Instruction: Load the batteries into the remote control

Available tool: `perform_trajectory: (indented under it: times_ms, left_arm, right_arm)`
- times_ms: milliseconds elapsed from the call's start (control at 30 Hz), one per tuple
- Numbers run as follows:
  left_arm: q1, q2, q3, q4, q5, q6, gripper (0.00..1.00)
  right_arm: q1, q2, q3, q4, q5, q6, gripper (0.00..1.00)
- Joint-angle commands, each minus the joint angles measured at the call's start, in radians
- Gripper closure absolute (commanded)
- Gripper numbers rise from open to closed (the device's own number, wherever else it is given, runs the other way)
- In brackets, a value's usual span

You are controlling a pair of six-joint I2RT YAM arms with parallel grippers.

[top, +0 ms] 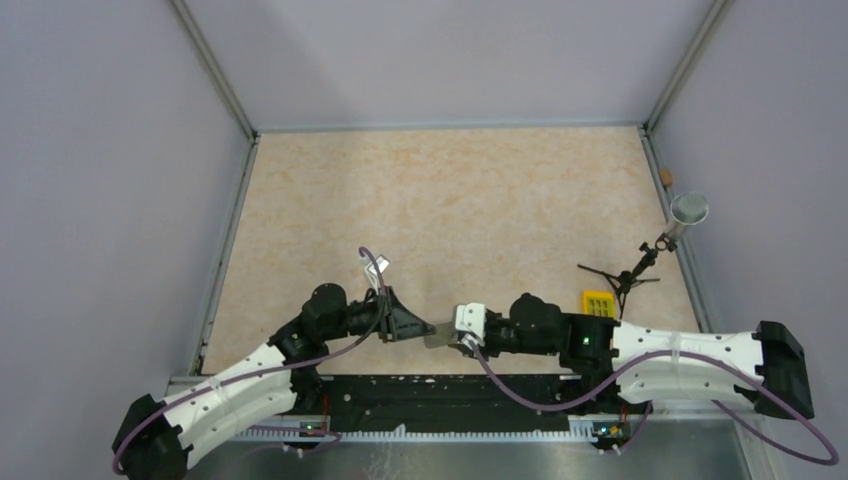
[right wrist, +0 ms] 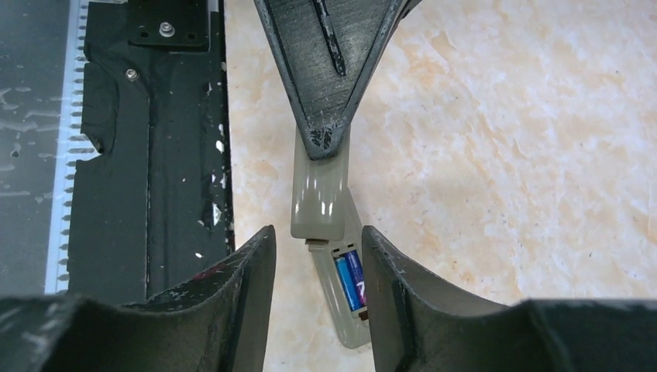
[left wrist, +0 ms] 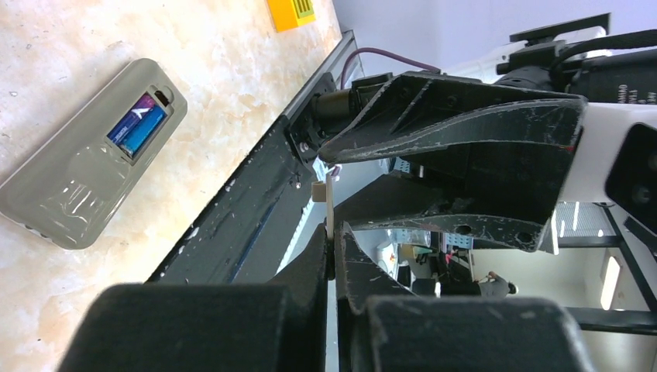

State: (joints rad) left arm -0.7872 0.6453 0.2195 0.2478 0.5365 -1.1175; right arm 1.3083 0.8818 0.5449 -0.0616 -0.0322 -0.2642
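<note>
The remote control (left wrist: 85,174) lies grey back up on the table. Two blue batteries (left wrist: 138,124) sit side by side in its open recess. They also show in the right wrist view (right wrist: 350,280), low between my right fingers. My left gripper (left wrist: 331,232) is shut on a thin grey battery cover (left wrist: 331,203) and holds it edge-on above the remote. The cover (right wrist: 318,198) sticks out from the left gripper's tip toward my right gripper (right wrist: 318,232). The right gripper is open, its fingertips on either side of the cover's free end, not touching it. In the top view the two grippers (top: 425,328) (top: 452,338) meet tip to tip.
A small yellow block (top: 598,302) lies right of the right gripper. A black tripod with a grey cylinder (top: 640,268) stands at the right wall. The black base rail (top: 440,395) runs along the near edge, close beside the remote.
</note>
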Motion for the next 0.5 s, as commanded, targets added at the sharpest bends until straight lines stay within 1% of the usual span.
perform_trajectory:
  times_ms: [0, 233, 367, 467]
  left_arm:
    - [0.000, -0.028, -0.015, 0.073, 0.024, -0.014, 1.00]
    - [0.000, -0.035, -0.031, 0.109, 0.038, -0.032, 1.00]
    - [0.000, -0.035, -0.039, 0.125, 0.041, -0.042, 1.00]
    - [0.000, -0.035, -0.039, 0.133, 0.042, -0.047, 1.00]
  right_arm:
    - [0.017, -0.045, -0.044, 0.170, -0.032, -0.038, 0.56]
    - [0.019, -0.074, -0.090, 0.258, -0.043, -0.040, 0.56]
    - [0.023, -0.084, -0.095, 0.260, -0.044, -0.051, 0.60]
    - [0.026, -0.090, -0.097, 0.255, -0.057, -0.055, 0.61]
